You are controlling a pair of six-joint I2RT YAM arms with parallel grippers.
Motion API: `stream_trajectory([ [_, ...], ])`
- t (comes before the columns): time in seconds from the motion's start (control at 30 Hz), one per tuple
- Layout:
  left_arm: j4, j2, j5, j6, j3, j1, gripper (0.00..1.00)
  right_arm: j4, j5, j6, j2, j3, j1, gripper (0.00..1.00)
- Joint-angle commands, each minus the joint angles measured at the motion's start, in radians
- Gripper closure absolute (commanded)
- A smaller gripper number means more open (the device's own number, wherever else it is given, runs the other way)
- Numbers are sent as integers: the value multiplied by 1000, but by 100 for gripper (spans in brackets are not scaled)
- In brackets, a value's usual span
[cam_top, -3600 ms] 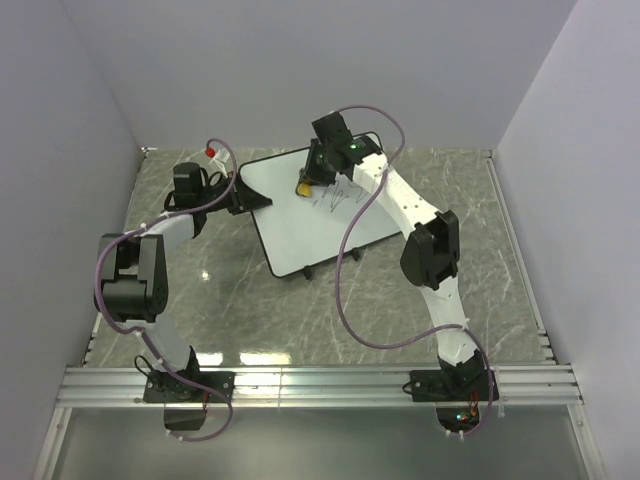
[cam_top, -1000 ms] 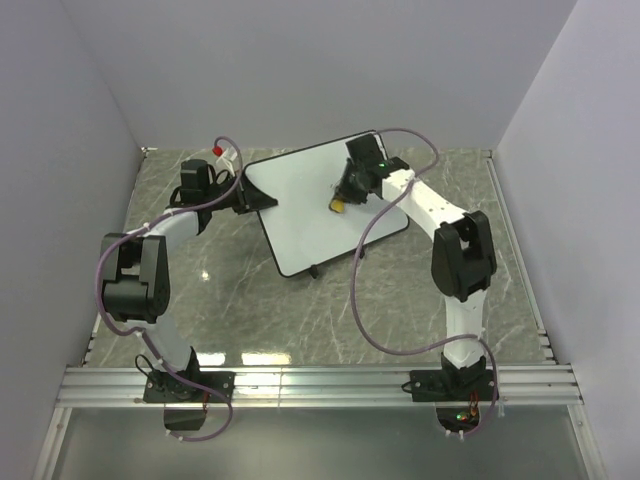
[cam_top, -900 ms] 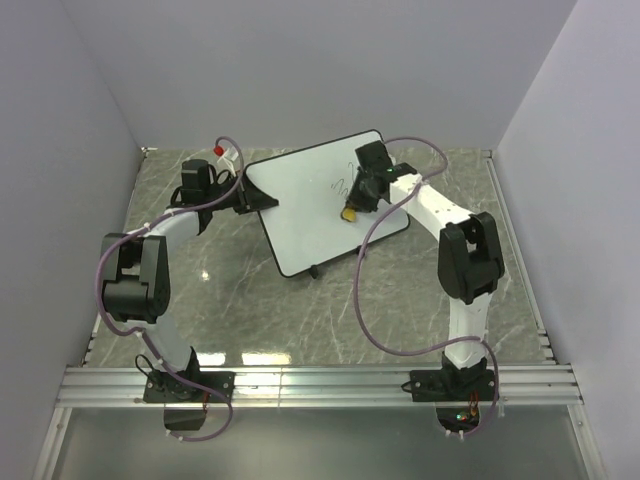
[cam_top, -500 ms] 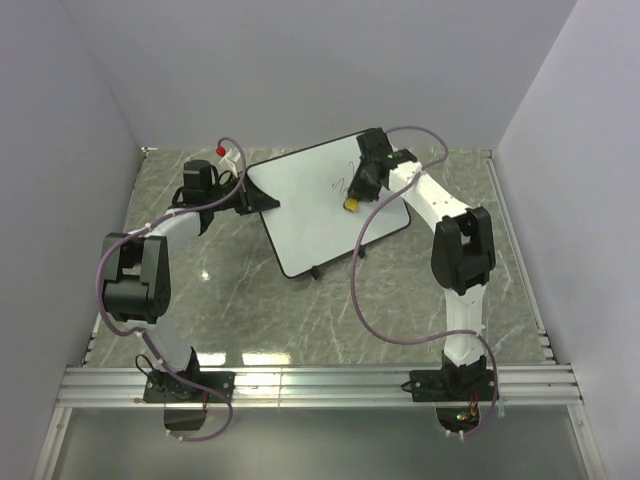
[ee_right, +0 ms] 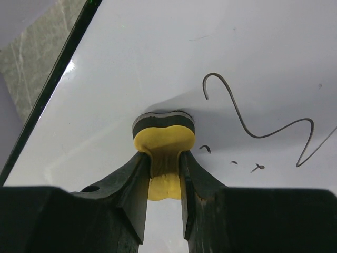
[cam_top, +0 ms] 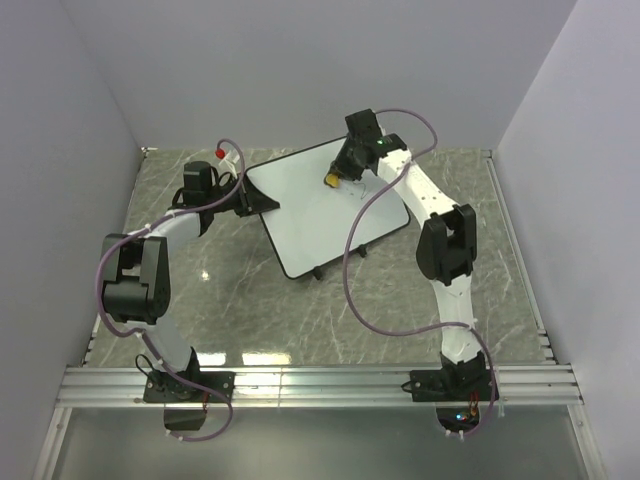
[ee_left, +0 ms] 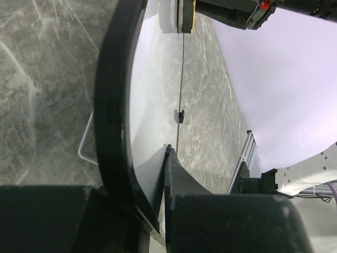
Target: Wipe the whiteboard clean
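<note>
The whiteboard, white with a thin black rim, lies tilted on the grey marble table. My left gripper is shut on its left corner; in the left wrist view its fingers clamp the board's edge. My right gripper is shut on the yellow eraser and presses its dark felt face against the board near the far edge. The right wrist view shows the eraser squeezed between the jaws on the whiteboard, with a dark scribble and small ink flecks to its right.
A small white clip with a red knob sits at the back left on the left arm. Grey walls enclose the table on three sides. The metal rail with both arm bases runs along the near edge.
My right gripper has moved the eraser back and forth over the board, and now up-left toward the far edge. Most of the earlier scribble is gone. The left gripper keeps its hold.
</note>
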Motion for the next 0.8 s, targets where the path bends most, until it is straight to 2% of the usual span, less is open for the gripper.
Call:
stream_trajectory([
  [0.0,-32,-47,18,210,-29,-78,100,94,-17,48,15,-135,4,100],
  [0.13,-28,-50,18,208,-32,-77,100,120,21,29,-88,-375,-53,100],
  [0.27,-29,-50,15,211,-32,-77,100,131,64,9,-154,-521,-85,100],
  [0.37,-25,-50,17,208,-35,-78,100,137,81,-3,-180,-566,-96,100],
  [0.63,-26,-46,12,216,-36,-83,100,143,26,55,-142,-464,-96,100],
  [0.73,-34,-44,7,223,-35,-90,100,171,-45,114,-113,-372,-93,100],
  [0.77,-42,-43,4,229,-33,-95,100,174,-77,158,-74,-281,-90,100],
])
